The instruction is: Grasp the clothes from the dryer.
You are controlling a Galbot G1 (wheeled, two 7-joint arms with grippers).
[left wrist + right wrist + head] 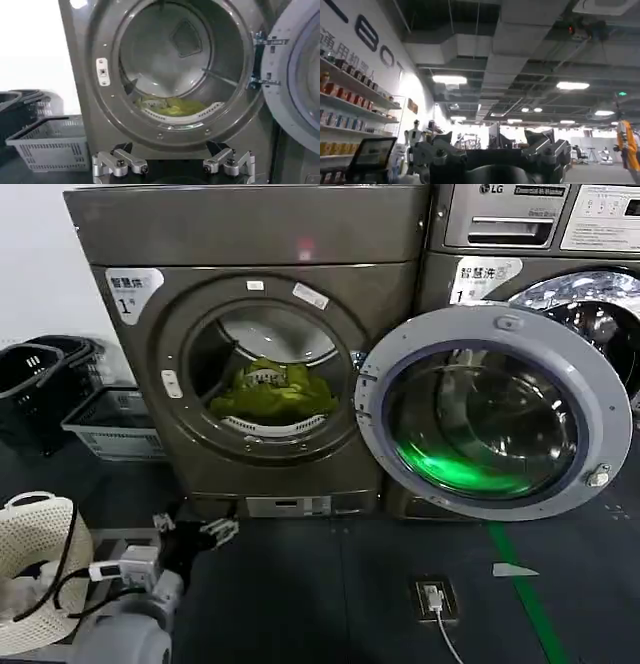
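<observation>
The dryer (260, 354), a big bronze-grey front-loader marked "1", fills the middle of the head view, its porthole uncovered and its round door (495, 409) swung wide to the 3 o'clock side, across the front of the LG machine (540, 244) standing next to it. Stacked baskets (60, 399) sit on the floor at 9 o'clock of the dryer, and a pale woven basket (35, 569) lies close beside the robot's left arm. Inside the drum, the clothes (272, 392) lie as a soft yellow-green heap on the bottom of the drum at 6 o'clock of the opening, spread wider than tall, so the long axis runs side to side just behind the lip. The left gripper (205, 534) is low, below the dryer's base panel, with its fingers spread apart and holding nothing; the left wrist view looks straight into the porthole, where the clothes (172, 106) sit above and beyond that gripper (172, 165). From this gripper the bundle lies at about 1 o'clock, up and forward through the opening, so the left arm is judged to be the nearer one and would have to rise over the lip. The right gripper (492, 155) points toward the ceiling away from the machines, fingers spread and empty.
</observation>
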